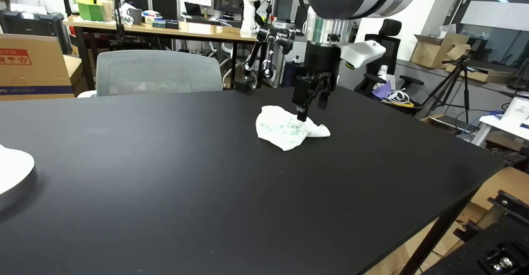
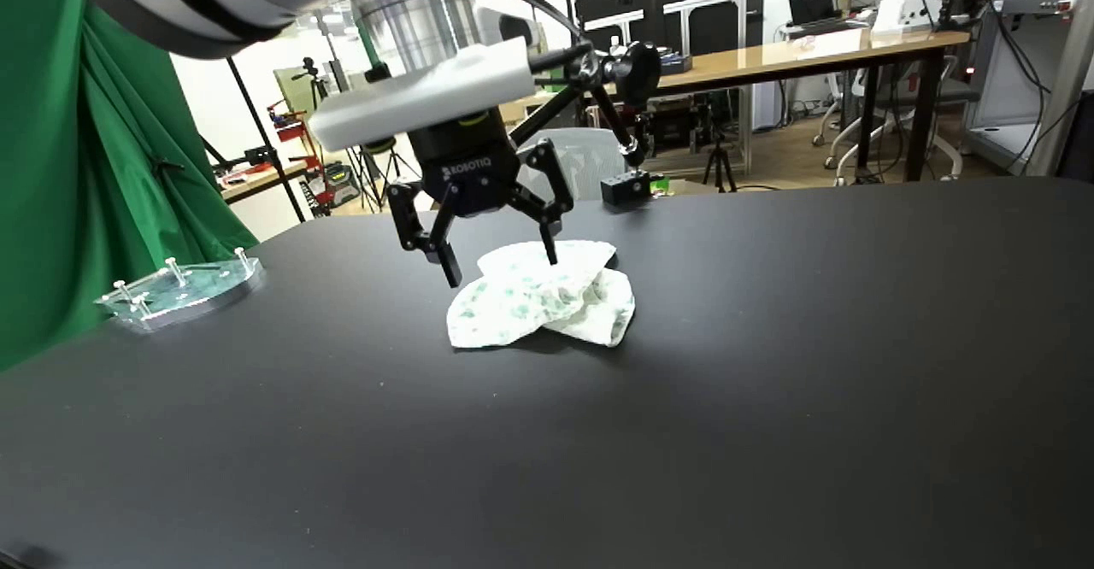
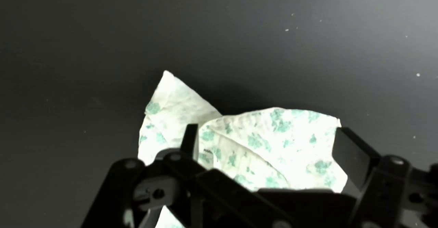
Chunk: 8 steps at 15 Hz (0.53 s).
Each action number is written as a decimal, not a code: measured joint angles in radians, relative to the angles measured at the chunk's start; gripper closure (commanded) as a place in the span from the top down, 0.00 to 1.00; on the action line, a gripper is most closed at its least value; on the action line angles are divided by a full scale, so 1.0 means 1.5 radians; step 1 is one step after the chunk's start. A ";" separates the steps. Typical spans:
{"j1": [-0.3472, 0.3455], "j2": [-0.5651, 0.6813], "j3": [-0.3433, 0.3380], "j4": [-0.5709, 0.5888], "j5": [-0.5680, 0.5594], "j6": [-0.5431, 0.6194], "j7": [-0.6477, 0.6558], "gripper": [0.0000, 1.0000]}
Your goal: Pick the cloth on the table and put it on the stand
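The cloth (image 1: 281, 128) is white with green flower prints and lies crumpled on the black table (image 1: 186, 192). It also shows in an exterior view (image 2: 521, 300) and in the wrist view (image 3: 294, 146). My gripper (image 1: 313, 110) is open and points down over the cloth; its fingers stand wide apart in an exterior view (image 2: 502, 268). In the wrist view (image 3: 268, 130) a fold of cloth lies between the fingers, not clamped. Whether the fingertips touch the cloth I cannot tell. A white round-edged object (image 1: 14, 171), possibly the stand, is partly cut off at the left edge.
A clear plate with upright bolts (image 2: 184, 291) sits near the table's side by a green curtain (image 2: 128, 167). A grey chair (image 1: 159, 72) stands behind the far table edge. A jointed camera mount with a black box (image 2: 626, 187) stands at that edge.
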State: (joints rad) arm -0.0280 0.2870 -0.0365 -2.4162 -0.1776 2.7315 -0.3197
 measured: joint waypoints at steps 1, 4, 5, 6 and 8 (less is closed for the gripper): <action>-0.002 0.019 0.000 0.008 0.000 0.000 -0.002 1.00; -0.006 0.078 -0.002 0.040 -0.003 0.003 -0.002 1.00; -0.005 0.095 -0.003 0.051 -0.007 0.006 -0.001 1.00; -0.005 0.110 -0.005 0.062 -0.014 0.013 0.000 1.00; -0.002 0.135 -0.009 0.082 -0.025 0.032 0.002 0.81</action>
State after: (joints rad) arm -0.0307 0.4898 -0.0504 -2.2929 -0.2156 2.7788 -0.3173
